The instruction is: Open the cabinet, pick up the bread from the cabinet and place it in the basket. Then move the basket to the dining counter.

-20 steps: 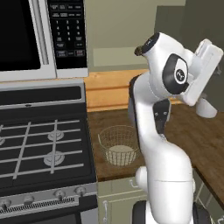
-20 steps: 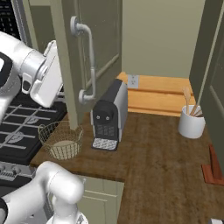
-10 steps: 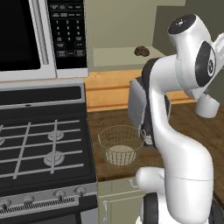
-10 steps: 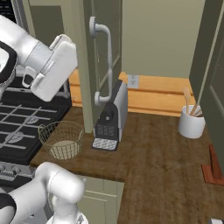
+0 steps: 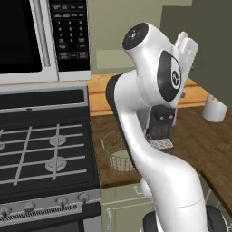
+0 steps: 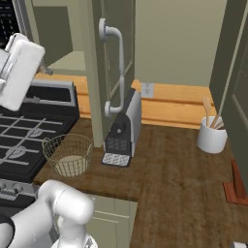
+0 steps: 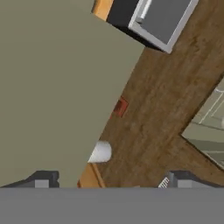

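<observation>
The grey-green cabinet door (image 6: 98, 72) stands swung open, edge-on, its silver bar handle (image 6: 115, 72) facing right. Behind it the cabinet's inside and shelf (image 6: 65, 60) show. The bread is hidden. The tan wire-mesh basket (image 6: 68, 155) (image 5: 118, 152) sits empty on the brown worktop beside the stove. My gripper (image 7: 113, 180) is open, its fingertips wide apart with nothing between them. The hand (image 6: 19, 72) (image 5: 186, 45) hangs high, left of the open door and clear of the handle.
A black coffee machine (image 6: 123, 133) (image 5: 161, 131) stands right of the basket, under the door. A white utensil cup (image 6: 211, 138) (image 7: 100, 152) sits further right, and a small red object (image 6: 236, 186) lies at the counter edge. The stove (image 5: 41, 154) and microwave (image 5: 36, 36) lie left.
The door swung wider, then stopped. My hand has since drawn back left, away from the handle, and the arm has turned.
</observation>
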